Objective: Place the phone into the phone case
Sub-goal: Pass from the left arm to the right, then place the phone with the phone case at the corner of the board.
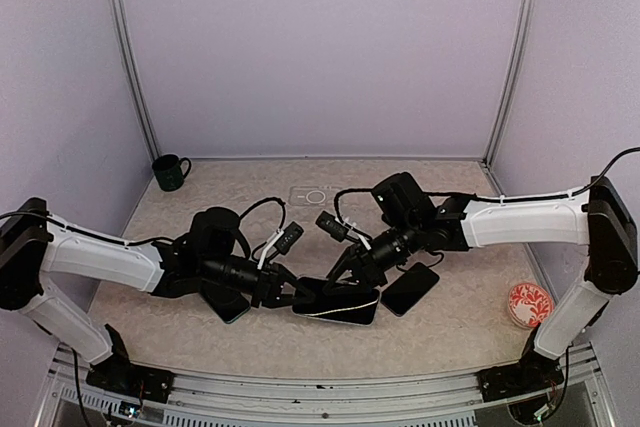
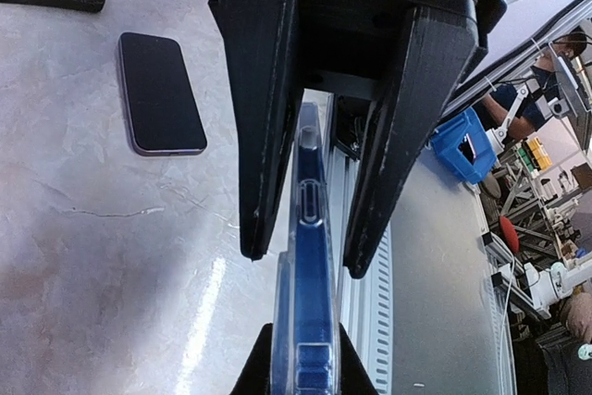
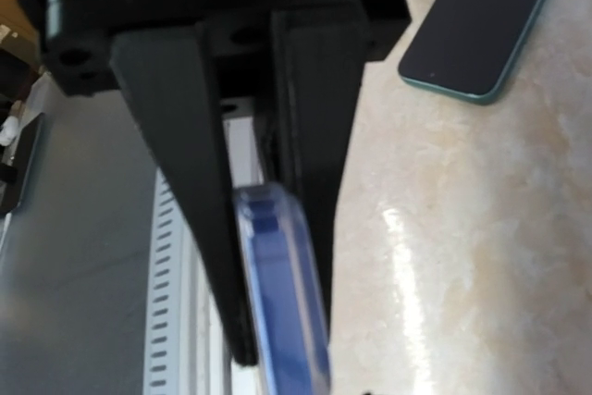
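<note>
- Overhead, a beige marbled table (image 1: 450,342) sits between lilac walls, with a green mug (image 1: 171,172) at 10 o'clock and a red-patterned dish (image 1: 529,303) at 4.
- Clear phone case (image 1: 310,195) lies flat at 12 o'clock from the blue phone (image 1: 337,302), well apart.
- Left gripper (image 1: 294,297) is clamped on the phone's 9 o'clock end.
- Right gripper (image 1: 348,275) straddles its far edge; clamped or loose, I cannot tell.

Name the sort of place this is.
Probably a robotics lab cell: pale walls with metal corner posts enclose the table, the left arm and right arm sit by a slotted rail, and equipment benches show beyond.
</note>
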You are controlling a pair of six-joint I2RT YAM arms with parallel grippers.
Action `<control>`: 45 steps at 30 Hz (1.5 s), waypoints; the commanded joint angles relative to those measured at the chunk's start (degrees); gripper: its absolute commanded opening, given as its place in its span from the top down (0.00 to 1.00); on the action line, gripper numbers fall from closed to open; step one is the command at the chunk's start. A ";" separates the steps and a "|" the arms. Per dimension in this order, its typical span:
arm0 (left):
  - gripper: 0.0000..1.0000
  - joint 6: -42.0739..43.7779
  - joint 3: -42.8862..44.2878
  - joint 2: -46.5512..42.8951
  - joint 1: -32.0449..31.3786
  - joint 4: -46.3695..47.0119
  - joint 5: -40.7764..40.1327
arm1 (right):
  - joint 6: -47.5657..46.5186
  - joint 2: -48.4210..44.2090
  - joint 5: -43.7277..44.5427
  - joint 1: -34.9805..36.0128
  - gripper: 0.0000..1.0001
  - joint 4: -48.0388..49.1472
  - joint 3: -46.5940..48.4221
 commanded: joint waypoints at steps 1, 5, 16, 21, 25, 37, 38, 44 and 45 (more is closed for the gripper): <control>1.00 1.68 1.45 -2.72 -0.04 1.97 0.84 | -1.69 -0.73 -3.78 0.74 0.73 0.54 -0.62; 1.00 2.14 1.33 -3.30 -0.06 0.94 0.97 | -2.98 -1.39 -4.12 0.74 0.77 -0.59 -1.54; 0.86 1.83 0.80 -2.93 -0.18 1.47 0.10 | -3.78 -0.98 -6.17 0.74 1.00 -0.85 -1.91; 0.62 2.46 1.00 -4.62 0.01 0.79 -2.95 | -4.00 -0.90 -6.26 0.75 1.00 -1.28 -1.84; 0.59 2.87 1.59 -6.61 0.41 0.60 -3.60 | -4.19 -0.81 -6.05 0.74 1.00 -1.53 -1.89; 0.62 4.01 2.51 -4.51 -0.28 -1.88 -2.64 | -4.57 -0.31 -4.11 0.66 1.00 -2.54 -1.20; 0.61 4.25 2.59 -4.44 -0.28 -2.35 -2.86 | -4.64 -0.27 -4.10 0.67 1.00 -2.70 -1.12; 0.60 5.76 3.33 -4.08 -0.71 -4.97 -4.85 | -4.94 -0.29 -4.15 0.63 1.00 -3.23 -0.61; 0.59 5.83 3.46 -4.07 -0.68 -5.27 -5.28 | -5.07 -0.24 -4.20 0.65 1.00 -3.24 -0.63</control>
